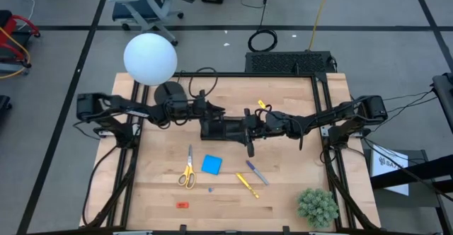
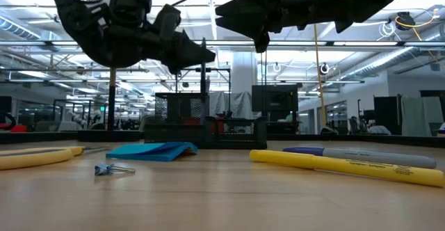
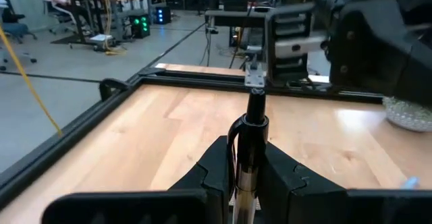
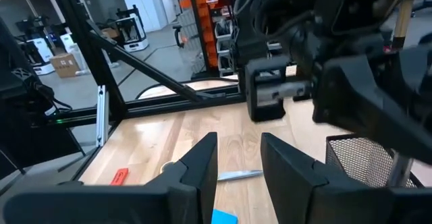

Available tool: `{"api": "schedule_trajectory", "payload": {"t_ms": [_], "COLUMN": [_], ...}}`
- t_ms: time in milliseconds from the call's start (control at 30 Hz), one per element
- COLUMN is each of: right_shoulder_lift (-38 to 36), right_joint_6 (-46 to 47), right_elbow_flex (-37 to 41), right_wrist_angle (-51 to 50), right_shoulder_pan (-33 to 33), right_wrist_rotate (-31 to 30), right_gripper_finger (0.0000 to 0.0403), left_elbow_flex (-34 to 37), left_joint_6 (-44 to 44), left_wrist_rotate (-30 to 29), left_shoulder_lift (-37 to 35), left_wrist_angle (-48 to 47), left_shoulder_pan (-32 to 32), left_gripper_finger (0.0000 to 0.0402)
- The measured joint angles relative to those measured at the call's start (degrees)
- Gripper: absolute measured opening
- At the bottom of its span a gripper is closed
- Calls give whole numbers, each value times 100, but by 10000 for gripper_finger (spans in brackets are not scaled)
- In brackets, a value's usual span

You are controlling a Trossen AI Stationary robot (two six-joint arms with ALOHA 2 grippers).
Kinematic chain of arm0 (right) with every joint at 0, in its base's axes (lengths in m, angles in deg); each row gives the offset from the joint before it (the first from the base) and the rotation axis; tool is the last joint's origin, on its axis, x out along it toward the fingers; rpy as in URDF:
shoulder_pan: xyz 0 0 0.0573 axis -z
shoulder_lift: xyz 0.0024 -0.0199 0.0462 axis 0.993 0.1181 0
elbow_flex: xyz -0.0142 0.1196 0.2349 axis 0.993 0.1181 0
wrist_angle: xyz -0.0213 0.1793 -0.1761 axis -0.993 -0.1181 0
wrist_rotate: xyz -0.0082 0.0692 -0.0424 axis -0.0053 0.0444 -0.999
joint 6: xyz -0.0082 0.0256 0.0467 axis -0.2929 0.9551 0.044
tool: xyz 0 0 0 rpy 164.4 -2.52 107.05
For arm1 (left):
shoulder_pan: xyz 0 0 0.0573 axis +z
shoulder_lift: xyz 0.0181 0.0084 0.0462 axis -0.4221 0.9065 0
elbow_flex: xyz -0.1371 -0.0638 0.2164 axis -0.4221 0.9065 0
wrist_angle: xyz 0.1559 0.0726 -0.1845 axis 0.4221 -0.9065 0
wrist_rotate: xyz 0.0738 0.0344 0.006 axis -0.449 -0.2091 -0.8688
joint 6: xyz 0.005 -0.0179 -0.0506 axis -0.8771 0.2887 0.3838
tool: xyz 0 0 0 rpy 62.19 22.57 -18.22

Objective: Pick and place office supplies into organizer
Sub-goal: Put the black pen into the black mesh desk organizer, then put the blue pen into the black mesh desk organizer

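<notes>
The black mesh organizer (image 1: 221, 127) stands mid-table, under both grippers. My left gripper (image 3: 246, 153) comes in from the left above it and is shut on a clear, silvery pen (image 3: 255, 109) with a black clip. My right gripper (image 4: 237, 146) hangs level on the organizer's right side, open, with nothing between its fingers. On the wood nearer the front lie yellow-handled scissors (image 1: 187, 173), a blue pad (image 1: 211, 165), a purple-grey pen (image 1: 256, 172), a yellow pen (image 1: 247, 185), a small clip (image 1: 210, 190) and a red eraser (image 1: 182, 204). My left gripper pinches the pen's barrel (image 3: 247, 173) between its two fingers. The fingers come in about level from the table's left. The pen's black clip end (image 3: 255, 75) shows past the fingertips, and the pen is lifted clear of the table.
A white lamp globe (image 1: 150, 58) and its round black base (image 1: 168, 92) stand at the far left, and a green plant ball (image 1: 317, 207) at the near right corner. A black frame (image 1: 248, 74) rims the table. A small yellow item (image 1: 262, 105) lies behind the organizer.
</notes>
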Motion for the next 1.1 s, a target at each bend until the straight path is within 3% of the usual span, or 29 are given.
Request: {"api": "schedule_trajectory", "payload": {"t_ms": [167, 567, 867, 1100], "right_shoulder_lift": [0, 0, 0, 0], "right_joint_6": [-9, -23, -24, -24], "right_elbow_flex": [1, -1, -1, -1], "right_wrist_angle": [-5, -59, -57, -57], "right_shoulder_pan": [0, 2, 2, 2], "right_wrist_rotate": [0, -2, -3, -4], "right_gripper_finger": [104, 104, 105, 105], "left_elbow_flex": [0, 4, 4, 4], "left_joint_6": [5, -4, 311, 584], "left_wrist_rotate": [-3, -221, -414, -412], "left_shoulder_lift": [309, 315, 315, 305], "left_wrist_angle": [230, -114, -513, -107], "left_shoulder_pan": [1, 1, -7, -100], "left_gripper_finger": [47, 48, 188, 238]}}
